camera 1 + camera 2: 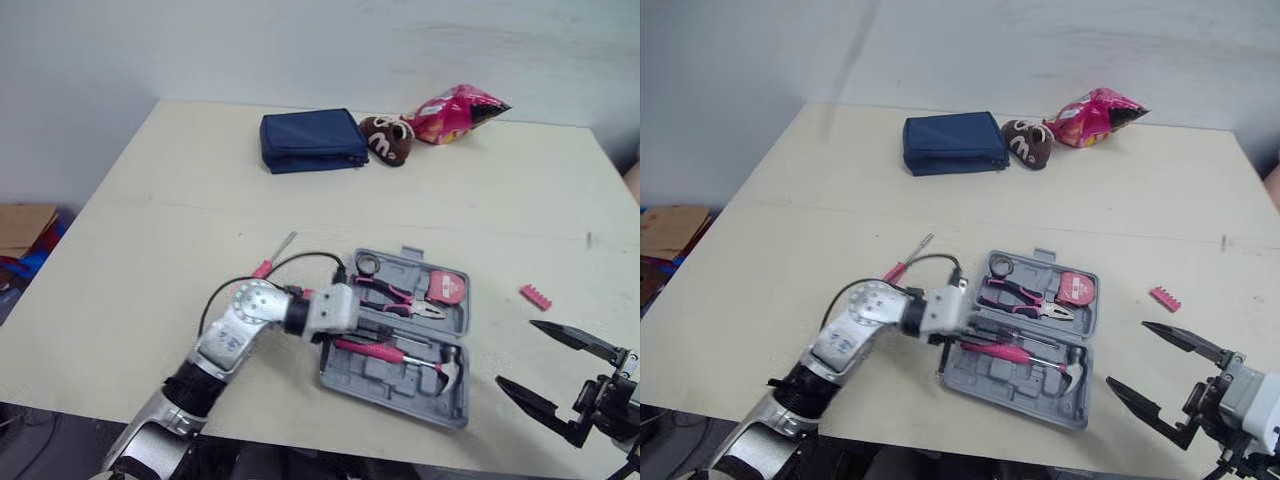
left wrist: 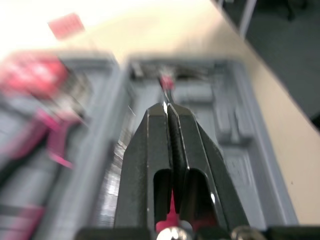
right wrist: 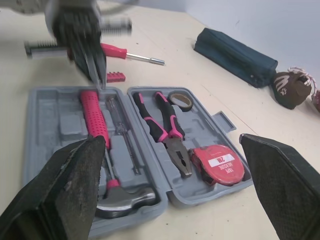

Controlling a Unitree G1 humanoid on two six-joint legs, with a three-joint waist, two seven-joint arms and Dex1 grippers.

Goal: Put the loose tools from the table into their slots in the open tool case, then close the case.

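Tape measure (image 3: 218, 162), seated in the tool case (image 3: 47, 95): the white label reads "2M", with smaller print beside it beginning "TAPE". Brown pouch (image 1: 385, 140): one white letter "m". Pink snack bag (image 1: 455, 113): print present, not legible.

My left gripper (image 1: 352, 322) reaches over the left edge of the open tool case (image 1: 390, 387), just by the hammer (image 1: 380, 351). My right gripper (image 1: 545, 370) hangs spread wide, near right of the case. A screwdriver (image 1: 275, 254) lies on the table (image 1: 180, 200), left of the case.
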